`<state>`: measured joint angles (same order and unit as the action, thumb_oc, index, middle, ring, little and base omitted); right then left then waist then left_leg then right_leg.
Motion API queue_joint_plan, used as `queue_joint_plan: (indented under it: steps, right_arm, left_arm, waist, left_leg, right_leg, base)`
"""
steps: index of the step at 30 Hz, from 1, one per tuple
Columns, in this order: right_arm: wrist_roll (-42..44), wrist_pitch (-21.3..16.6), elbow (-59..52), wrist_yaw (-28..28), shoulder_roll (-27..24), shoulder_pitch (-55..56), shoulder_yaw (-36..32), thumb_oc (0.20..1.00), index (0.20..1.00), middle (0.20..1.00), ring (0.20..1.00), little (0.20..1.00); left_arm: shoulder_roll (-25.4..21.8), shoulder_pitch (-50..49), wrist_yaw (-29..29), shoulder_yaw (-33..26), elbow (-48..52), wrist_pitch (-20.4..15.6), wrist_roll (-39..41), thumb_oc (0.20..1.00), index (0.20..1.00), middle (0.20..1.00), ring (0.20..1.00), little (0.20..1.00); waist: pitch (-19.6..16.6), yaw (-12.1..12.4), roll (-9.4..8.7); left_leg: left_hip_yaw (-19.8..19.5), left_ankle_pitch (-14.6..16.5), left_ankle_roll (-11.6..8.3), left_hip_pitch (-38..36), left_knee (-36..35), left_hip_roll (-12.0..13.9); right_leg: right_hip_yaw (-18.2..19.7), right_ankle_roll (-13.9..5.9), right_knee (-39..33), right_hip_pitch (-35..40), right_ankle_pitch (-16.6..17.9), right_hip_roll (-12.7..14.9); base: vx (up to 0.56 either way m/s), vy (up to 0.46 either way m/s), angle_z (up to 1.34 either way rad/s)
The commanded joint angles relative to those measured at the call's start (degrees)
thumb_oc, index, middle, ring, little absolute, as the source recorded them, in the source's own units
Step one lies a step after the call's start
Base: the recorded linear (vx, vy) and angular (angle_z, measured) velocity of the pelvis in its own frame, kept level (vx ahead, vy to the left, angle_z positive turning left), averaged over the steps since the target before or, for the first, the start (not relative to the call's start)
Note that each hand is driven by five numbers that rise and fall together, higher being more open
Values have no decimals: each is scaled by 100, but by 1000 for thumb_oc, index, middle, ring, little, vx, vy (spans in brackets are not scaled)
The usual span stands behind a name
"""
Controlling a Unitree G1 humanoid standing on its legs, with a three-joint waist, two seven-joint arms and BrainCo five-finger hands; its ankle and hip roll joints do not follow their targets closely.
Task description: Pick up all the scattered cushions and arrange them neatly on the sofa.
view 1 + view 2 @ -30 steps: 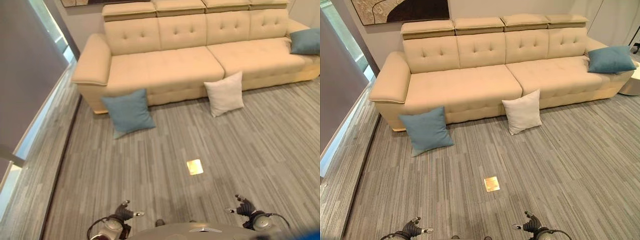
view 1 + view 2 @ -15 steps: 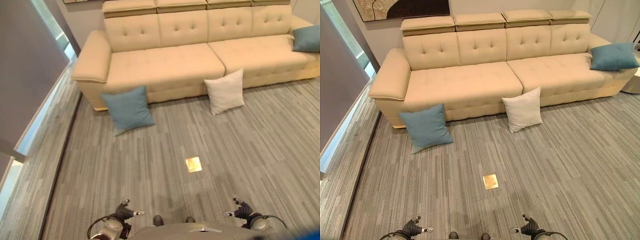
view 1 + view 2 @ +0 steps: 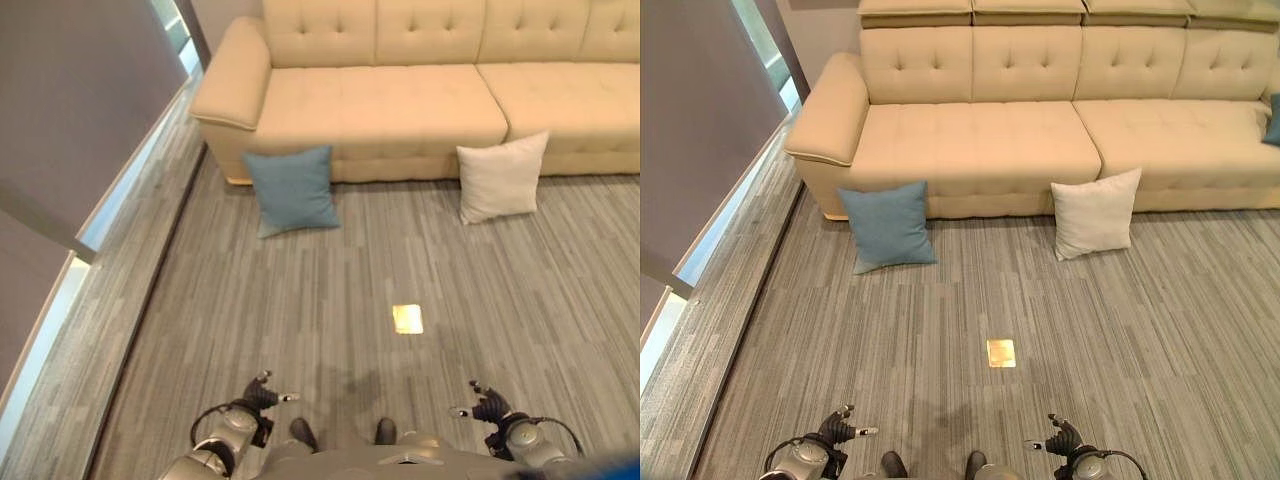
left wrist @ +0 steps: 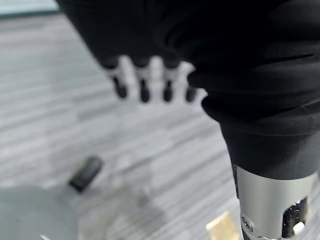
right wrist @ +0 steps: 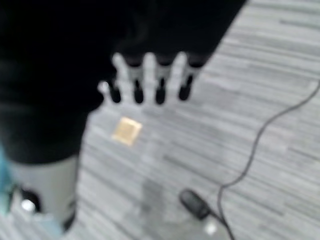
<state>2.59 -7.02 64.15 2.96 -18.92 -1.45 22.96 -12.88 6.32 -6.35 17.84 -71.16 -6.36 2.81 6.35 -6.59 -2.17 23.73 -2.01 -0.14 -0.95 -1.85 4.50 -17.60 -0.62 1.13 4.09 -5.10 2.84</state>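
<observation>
Grey striped floor [image 3: 1140, 330] is seen from the eye views, with a blue cushion [image 3: 886, 226] and a white cushion [image 3: 1095, 213] leaned against the beige sofa [image 3: 1040, 130]. Left robot hand [image 4: 150, 82] and right robot hand [image 5: 150, 80] are shown empty in the wrist views, fingers straight.
</observation>
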Motion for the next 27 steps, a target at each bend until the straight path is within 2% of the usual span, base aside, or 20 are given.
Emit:
queue_joint_plan:
  steps: [1,3,4,5,6,8,9,11,12,15,16,17,18,19,20,22,23,24,27]
  right_arm:
    - [-90,6,72,40,102,-315,37,1000,1000,1000,1000,1000]
    - [-132,12,48,25,110,-348,38,1000,1000,1000,1000,1000]
    - [-147,15,19,24,98,-370,38,1000,1000,1000,1000,1000]
    - [-147,16,19,24,98,-370,38,1000,1000,1000,1000,1000]
    - [-170,23,-40,9,91,-409,68,1000,1000,1000,1000,1000]
    - [-169,-4,-151,4,113,-461,120,1000,1000,1000,1000,1000]
    - [-166,-24,-220,0,105,-473,151,1000,1000,1000,1000,1000]
    - [-174,-18,-261,-3,68,-493,191,1000,1000,1000,1000,1000]
    - [-143,-21,-264,-17,67,-523,243,1000,1000,1000,1000,1000]
    - [-158,-11,-274,-44,42,-486,238,1000,1000,1000,1000,1000]
    - [-201,-6,-273,-53,13,-451,214,1000,1000,1000,1000,1000]
    - [-198,-11,-275,-44,-13,-415,201,1000,1000,1000,1000,1000]
    - [-182,-4,-259,-80,-58,-292,158,1000,1000,1000,1000,1000]
    - [-152,3,-302,-139,-119,-93,60,1000,1000,1000,1000,1000]
    - [-102,-9,-364,-123,-194,5,12,1000,1000,1000,1000,1000]
    - [-15,21,-302,-112,-213,32,16,1000,1000,1000,1000,1000]
    - [0,14,-275,-107,-198,57,30,1000,1000,1000,1000,1000]
    - [-4,36,-178,-110,-198,90,47,1000,1000,1000,1000,1000]
    - [-60,12,-109,-101,-221,112,73,1000,1000,1000,1000,1000]
  left_arm:
    - [-108,63,6,-192,-231,-39,-1,1000,1000,1000,1000,1000]
    - [-119,59,15,-237,-224,-39,33,1000,1000,1000,1000,1000]
    - [-120,60,8,-230,-214,-43,38,1000,1000,1000,1000,1000]
    - [-120,61,8,-230,-214,-42,38,1000,1000,1000,1000,1000]
    - [-137,63,6,-229,-200,-41,46,1000,1000,1000,1000,1000]
    - [-174,123,-15,-221,-184,-43,43,1000,1000,1000,1000,1000]
    - [-193,131,-16,-210,-172,-59,45,1000,1000,1000,1000,1000]
    - [-202,164,-18,-207,-153,-82,47,1000,1000,1000,1000,1000]
    - [-217,208,-14,-184,-171,-105,38,1000,1000,1000,1000,1000]
    - [-198,235,-5,-196,-181,-116,71,1000,1000,1000,1000,1000]
    - [-167,254,15,-189,-163,-140,120,1000,1000,1000,1000,1000]
    - [-146,264,42,-159,-151,-153,117,1000,1000,1000,1000,1000]
    - [-98,235,96,-89,-139,-161,72,1000,1000,1000,1000,1000]
    - [-58,184,154,-17,-95,-181,74,1000,1000,1000,1000,1000]
    - [-58,268,146,94,74,-194,107,1000,1000,1000,1000,1000]
    - [-82,355,112,160,168,-172,145,1000,1000,1000,1000,1000]
    - [-80,375,111,202,202,-175,156,1000,1000,1000,1000,1000]
    - [-74,383,122,235,267,-193,180,1000,1000,1000,1000,1000]
    - [-65,312,93,256,299,-208,168,1000,1000,1000,1000,1000]
  waist:
    - [-87,69,-278]
    - [-71,136,-236]
    - [-34,169,-229]
    - [-35,171,-230]
    - [35,168,-215]
    - [142,103,-149]
    - [202,9,-106]
    - [249,-83,-68]
    - [281,-120,-80]
    - [301,-240,-83]
    - [342,-311,-66]
    - [337,-328,-68]
    - [249,-383,-40]
    - [209,-478,1]
    - [296,-508,-123]
    - [377,-452,-311]
    - [380,-424,-367]
    - [354,-346,-426]
    - [341,-238,-377]
  left_leg:
    - [-233,549,75,170,328,-374]
    - [-331,573,173,70,140,-478]
    - [-392,596,239,25,109,-553]
    - [-390,595,240,25,107,-555]
    - [-463,600,300,-44,45,-608]
    - [-596,585,316,-175,-84,-595]
    - [-756,593,309,-311,-153,-605]
    - [-911,615,276,-467,-239,-638]
    - [-1001,704,269,-616,-298,-704]
    - [-1287,846,234,-914,-315,-821]
    - [-1490,875,203,-1085,-290,-845]
    - [-1565,919,206,-1135,-220,-875]
    - [-1648,968,163,-1199,-29,-875]
    - [-1580,669,-154,-1073,613,-741]
    - [-1352,216,-445,-499,1828,-484]
    - [-1088,47,-489,24,2728,-263]
    - [-935,77,-439,197,2812,-163]
    - [-808,213,-314,539,2509,-101]
    - [-949,351,-214,746,1515,-146]
  right_leg:
    - [760,-404,-293,281,67,206]
    - [796,-490,161,87,71,345]
    - [807,-590,473,-22,191,430]
    - [810,-591,480,-26,188,432]
    - [862,-667,950,-243,367,500]
    - [1151,-674,1673,-725,527,367]
    - [1404,-615,1839,-920,444,146]
    - [1655,-561,1539,-1088,252,-155]
    - [1611,-475,1083,-1224,294,-251]
    - [1591,-498,495,-1494,597,-343]
    - [1592,-509,433,-1623,708,-382]
    - [1617,-478,381,-1551,710,-378]
    - [1736,-363,370,-1416,693,-411]
    - [1752,-230,356,-1186,639,-439]
    - [1709,-69,268,-893,537,-342]
    - [1756,84,159,-620,422,-285]
    - [1770,114,118,-500,364,-271]
    - [1818,126,26,-288,244,-213]
    - [1860,40,-14,-112,44,-224]
  base:
    - [207,199,20]
    - [156,185,1]
    - [109,134,-3]
    - [96,132,6]
    - [86,118,10]
    - [179,128,6]
    - [245,62,9]
    - [321,-5,61]
    - [387,-63,76]
    - [422,-93,53]
    - [449,-147,62]
    - [517,-215,112]
    - [485,-268,122]
    - [505,-396,108]
    - [360,-396,55]
    - [235,-297,78]
    - [374,-206,50]
    - [384,-106,-6]
    - [360,-14,-35]
